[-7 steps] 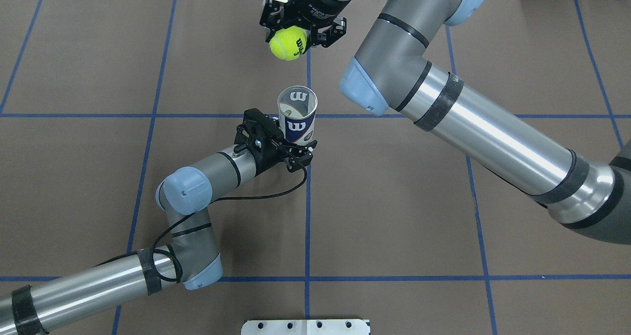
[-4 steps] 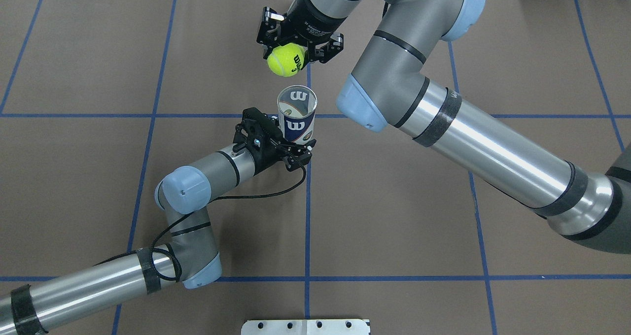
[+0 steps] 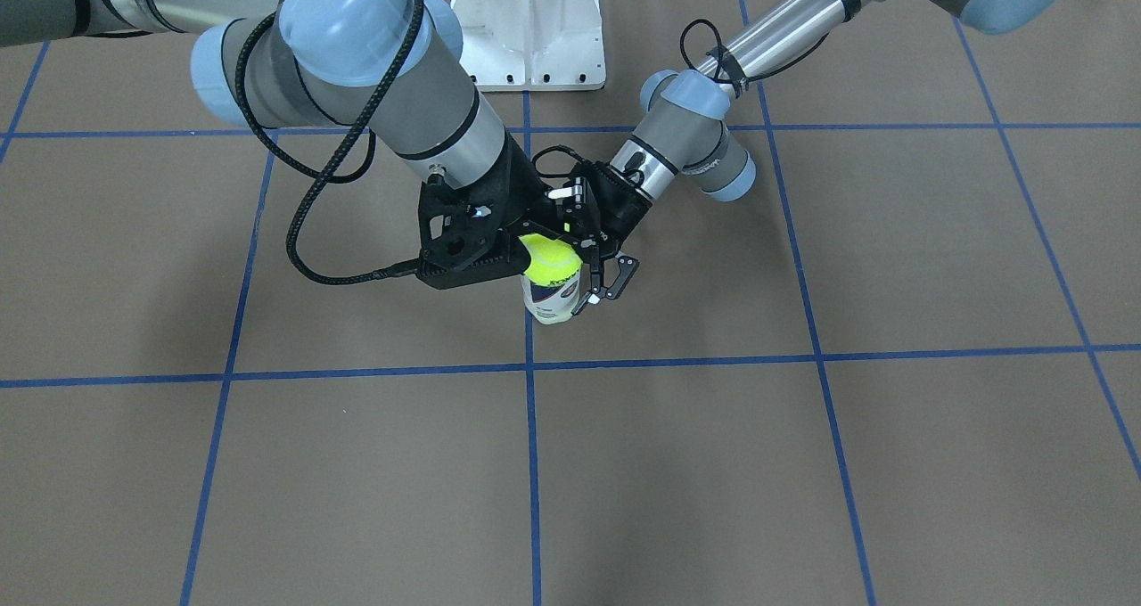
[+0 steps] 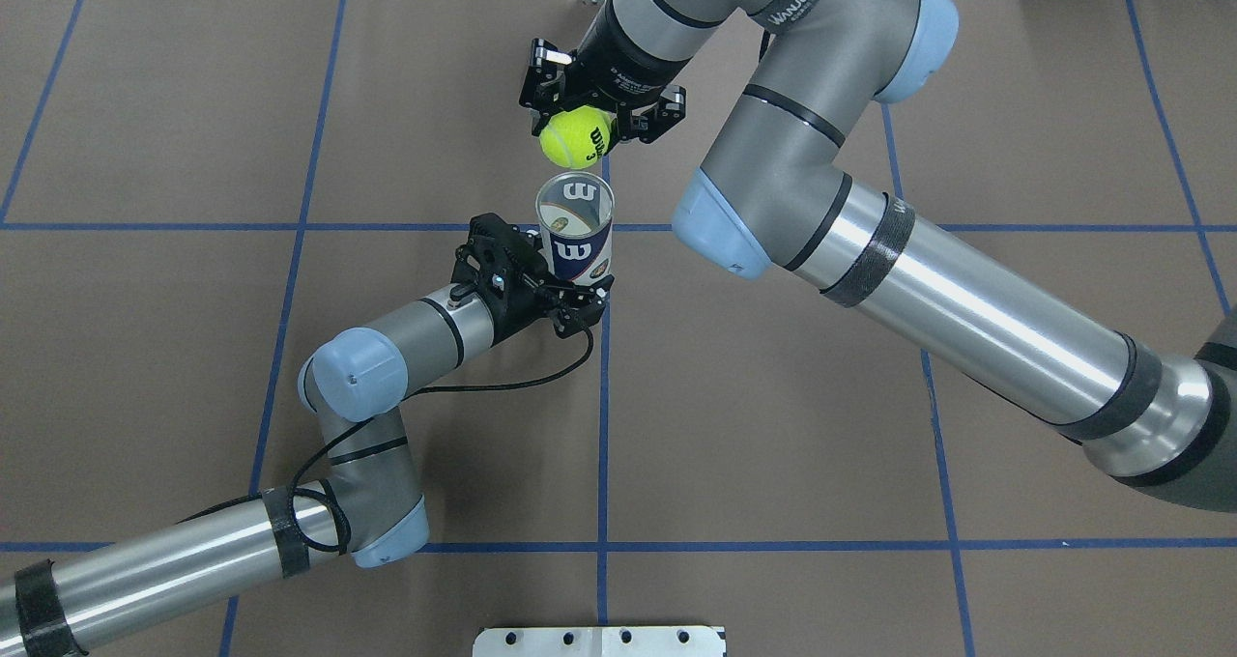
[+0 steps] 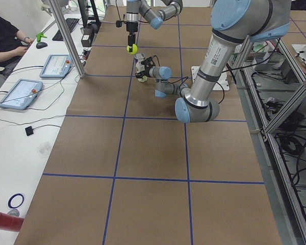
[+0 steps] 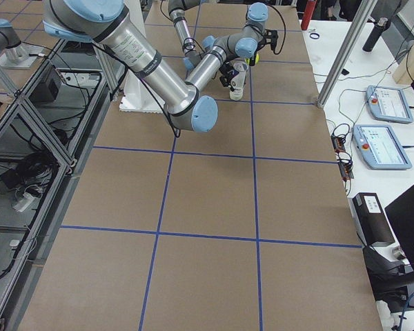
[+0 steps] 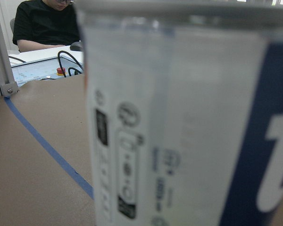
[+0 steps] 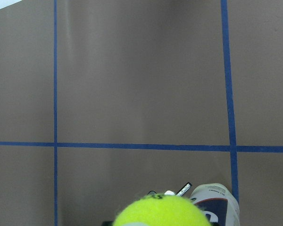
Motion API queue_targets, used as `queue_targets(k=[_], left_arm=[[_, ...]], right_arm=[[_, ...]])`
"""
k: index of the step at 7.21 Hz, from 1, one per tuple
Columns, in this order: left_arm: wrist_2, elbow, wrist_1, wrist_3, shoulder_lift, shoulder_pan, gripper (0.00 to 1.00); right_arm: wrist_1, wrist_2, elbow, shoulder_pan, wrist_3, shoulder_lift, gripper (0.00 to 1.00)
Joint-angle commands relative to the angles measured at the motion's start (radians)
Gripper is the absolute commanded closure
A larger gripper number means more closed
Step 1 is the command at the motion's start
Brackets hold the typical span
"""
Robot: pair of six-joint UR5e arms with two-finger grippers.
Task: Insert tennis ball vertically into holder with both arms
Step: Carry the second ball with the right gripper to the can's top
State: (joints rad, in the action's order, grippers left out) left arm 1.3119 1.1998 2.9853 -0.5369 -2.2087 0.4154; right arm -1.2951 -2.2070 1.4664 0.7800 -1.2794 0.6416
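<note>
The holder (image 4: 576, 227), a clear can with a navy and white "W" label, stands upright on the table with its mouth open. My left gripper (image 4: 568, 280) is open around its lower part, and the can fills the left wrist view (image 7: 179, 117). My right gripper (image 4: 596, 128) is shut on the yellow-green tennis ball (image 4: 577, 137) and holds it in the air just beyond and above the can's mouth. In the front view the ball (image 3: 550, 260) overlaps the can's top (image 3: 553, 303). The right wrist view shows the ball (image 8: 162, 212) with the can (image 8: 217, 202) below.
A white metal pedestal base (image 4: 599, 641) sits at the table's near edge, also in the front view (image 3: 526, 27). Blue tape lines cross the brown table. An operator (image 5: 5, 35) and tablets (image 5: 18, 93) are at a side desk beyond the far edge.
My right gripper has carried the ball nearer to the can's mouth. My left gripper and the can have shifted slightly to the left.
</note>
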Motion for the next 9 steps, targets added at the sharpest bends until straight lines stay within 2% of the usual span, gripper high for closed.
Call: queue_targets(k=[1,7,8,9], left_arm=[[0.001,0.001,0.004,0.0,0.006,-0.001,0.01],[0.001,0.0,0.004,0.0,0.007,-0.001,0.01],[0.001,0.0,0.004,0.0,0.007,-0.001,0.01],[0.001,0.0,0.004,0.0,0.007,0.0,0.01]], right_arm=[[0.0,0.009,0.011,-0.004,0.002,0.013,1.0],[-0.001,0.029,0.055,-0.05,0.0,0.036,1.0],[-0.003,0.029,0.055,-0.051,0.0,0.038,0.95],[-0.003,0.027,0.055,-0.051,0.0,0.038,0.61]])
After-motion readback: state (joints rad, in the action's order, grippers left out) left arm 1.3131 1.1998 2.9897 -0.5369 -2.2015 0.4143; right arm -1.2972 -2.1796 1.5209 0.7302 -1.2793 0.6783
